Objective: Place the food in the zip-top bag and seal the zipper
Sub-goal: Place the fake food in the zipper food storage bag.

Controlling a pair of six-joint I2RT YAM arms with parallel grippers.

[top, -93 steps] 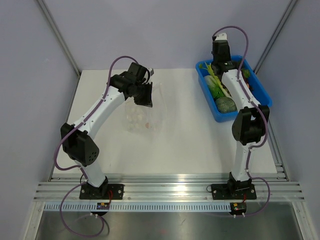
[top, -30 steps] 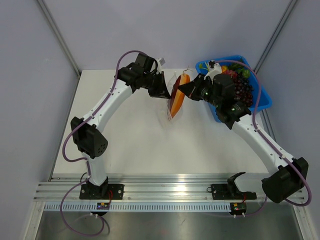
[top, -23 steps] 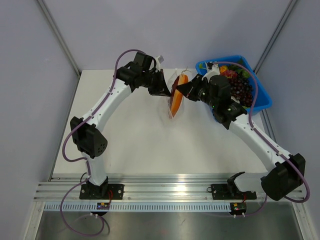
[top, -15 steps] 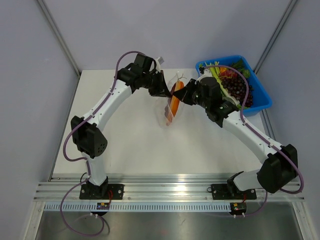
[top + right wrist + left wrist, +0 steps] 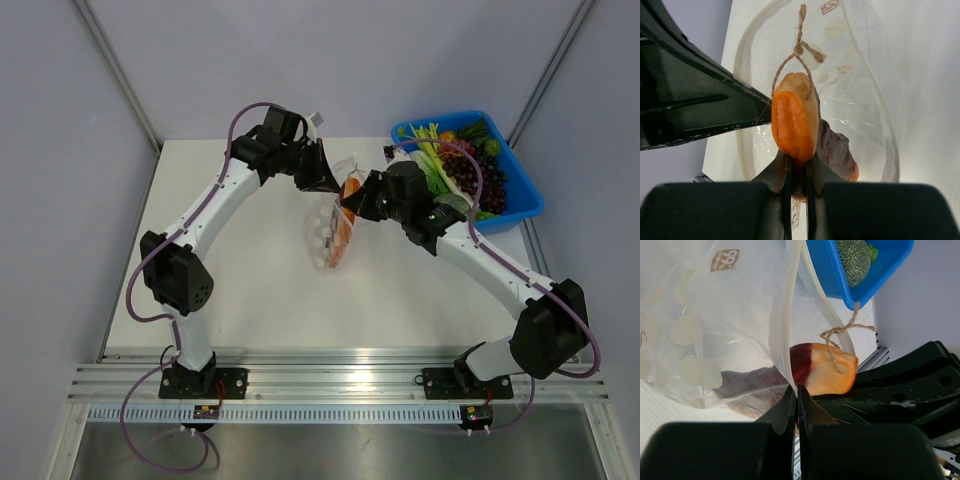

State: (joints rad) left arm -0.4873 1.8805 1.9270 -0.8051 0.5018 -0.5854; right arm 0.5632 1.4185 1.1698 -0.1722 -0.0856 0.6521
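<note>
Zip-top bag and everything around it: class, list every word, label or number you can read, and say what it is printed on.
Small brown logo on the zip-top bag: white characters, too blurred to read.
No other text shows in any view.

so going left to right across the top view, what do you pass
left arm's elbow → dotted bag → leek → grapes → blue bin's right wall
</note>
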